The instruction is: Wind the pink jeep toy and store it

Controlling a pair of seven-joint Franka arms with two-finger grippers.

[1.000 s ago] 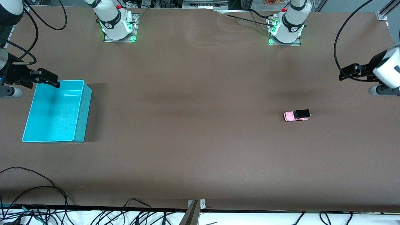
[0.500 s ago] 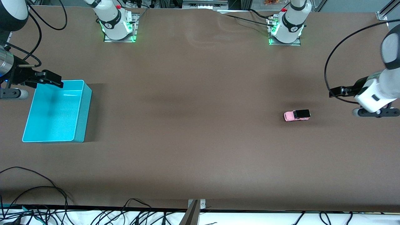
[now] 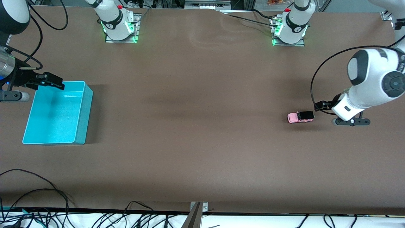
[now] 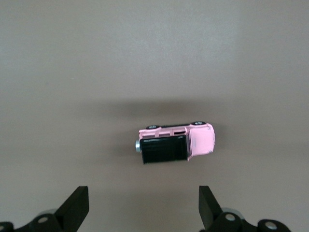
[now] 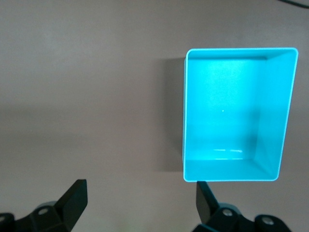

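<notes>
1. A wide brown surface carries two things: a small pink toy car and a turquoise bin, set well apart from each other.
2. The pink jeep toy stands on its wheels toward the left arm's end of the surface, about midway between the edge where the robot bases stand and the edge nearest the front camera. Its roof and rear are black; its pink nose points toward the right arm's end.
3. The turquoise bin sits upright near the edge at the right arm's end. Nothing shows inside it.
4. The left hand hangs well above the surface, higher than the jeep and not touching it. In the left wrist view its two black fingers stand wide apart with nothing between them, and the jeep lies ahead of them.
5. The right hand hovers over the bin's corner nearest the right arm's base. In the right wrist view its fingers are spread wide and hold nothing, with the bin below.
</notes>
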